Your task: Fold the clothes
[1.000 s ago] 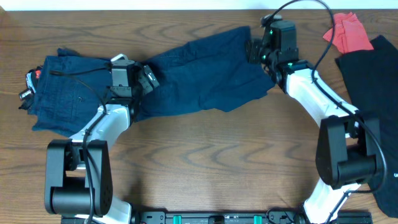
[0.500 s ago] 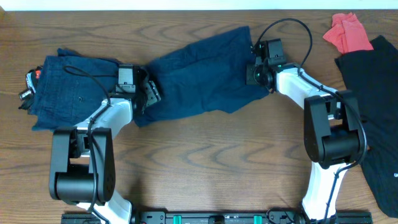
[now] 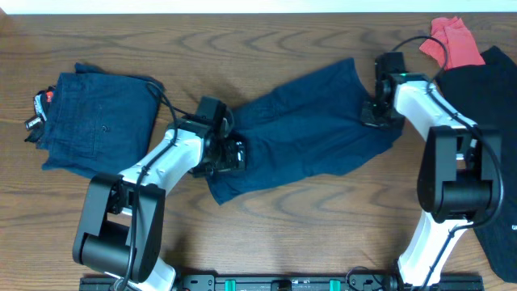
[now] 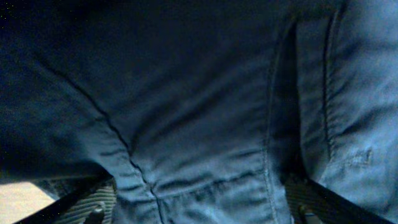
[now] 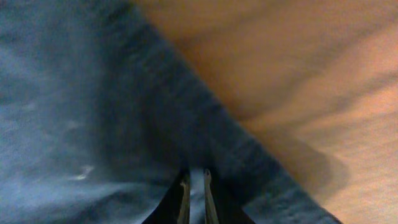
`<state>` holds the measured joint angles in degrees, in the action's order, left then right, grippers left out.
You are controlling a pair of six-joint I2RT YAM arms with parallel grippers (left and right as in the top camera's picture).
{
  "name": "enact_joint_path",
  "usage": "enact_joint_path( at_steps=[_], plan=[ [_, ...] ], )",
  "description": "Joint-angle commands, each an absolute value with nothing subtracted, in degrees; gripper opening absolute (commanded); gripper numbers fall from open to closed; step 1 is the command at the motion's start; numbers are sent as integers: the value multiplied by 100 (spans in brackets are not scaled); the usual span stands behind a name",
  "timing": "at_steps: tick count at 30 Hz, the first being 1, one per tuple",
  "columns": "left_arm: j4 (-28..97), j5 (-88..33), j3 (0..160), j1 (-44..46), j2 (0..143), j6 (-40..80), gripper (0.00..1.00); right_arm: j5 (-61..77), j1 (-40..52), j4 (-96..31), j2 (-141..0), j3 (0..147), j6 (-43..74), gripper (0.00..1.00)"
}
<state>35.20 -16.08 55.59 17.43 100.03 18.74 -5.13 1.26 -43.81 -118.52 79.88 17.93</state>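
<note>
A pair of dark navy shorts (image 3: 307, 129) lies spread across the middle of the table. My left gripper (image 3: 230, 153) rests on their lower left end. In the left wrist view the fabric (image 4: 199, 112) fills the frame, and my two fingers (image 4: 199, 208) stand wide apart with cloth between them. My right gripper (image 3: 373, 113) is at the shorts' upper right edge. In the right wrist view its fingers (image 5: 194, 186) are pinched on a thin strip of the hem (image 5: 124, 124). A folded navy piece (image 3: 97, 121) with a red-and-white tag (image 3: 40, 101) lies at the far left.
A red cloth (image 3: 452, 40) lies at the back right. A black garment (image 3: 489, 121) covers the right edge of the wooden table (image 3: 283, 226). Bare wood (image 5: 311, 74) shows beside the hem in the right wrist view.
Both arms have moved to the right, the left one also toward the front. The spread shorts have shifted right and forward with them, away from the folded piece.
</note>
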Motion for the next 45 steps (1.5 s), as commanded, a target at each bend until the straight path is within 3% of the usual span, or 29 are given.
enact_joint_path(
  at_steps=[1,6,7,9,11,16,21,27,29,32,34,35,36,39,42,43,45],
  plan=[
    [3970,-1734,5059,1649,10237,1890,92,-950,-196,-4589,-12003,7660,1540,12],
    [4056,-1730,5059,1476,9485,2121,98,-897,-132,-4748,-11275,7662,1420,21],
    [4104,-1728,5059,1459,9358,2200,98,-871,-110,-4764,-11113,7660,1385,26],
    [4257,-1616,5059,1415,9166,2567,98,-744,-69,-4807,-10742,7662,1286,49],
    [4416,-1269,5059,1387,9107,3092,98,-534,-30,-4829,-10409,7662,1151,57],
    [4438,-1175,5054,1378,9111,3199,98,-353,23,-4886,-9883,7662,1039,65],
    [4606,-626,5033,1378,9098,3745,98,-250,45,-4950,-9804,7660,1039,64],
    [3865,-646,4709,1378,9111,3975,97,3,56,-5041,-9804,7660,1017,60],
    [3494,-733,4499,1378,9166,3972,80,134,69,-5059,-9804,7660,1017,60],
    [3103,-1098,4244,1378,9292,3940,71,228,113,-5089,-9804,7660,1015,59],
    [3039,-1219,4222,1378,9378,3745,47,360,178,-5098,-9804,7660,932,57],
    [3028,-1258,4222,1378,9382,3599,22,469,209,-5092,-9804,7660,843,56],
    [3033,-1264,4226,1378,9373,3457,6,652,259,-5063,-9804,7660,722,54],
    [3175,-1260,4278,1378,9253,3159,6,1293,454,-4925,-9804,7660,287,41],
    [3712,-1253,4571,1378,9043,2869,6,1772,692,-4735,-9808,7660,154,7],
    [3964,-1253,4718,1378,8949,2762,6,1855,775,-4674,-9815,7660,158,1],
    [4480,-1243,5022,1378,8746,2591,6,2045,958,-4547,-9854,7647,161,1]
  ],
)
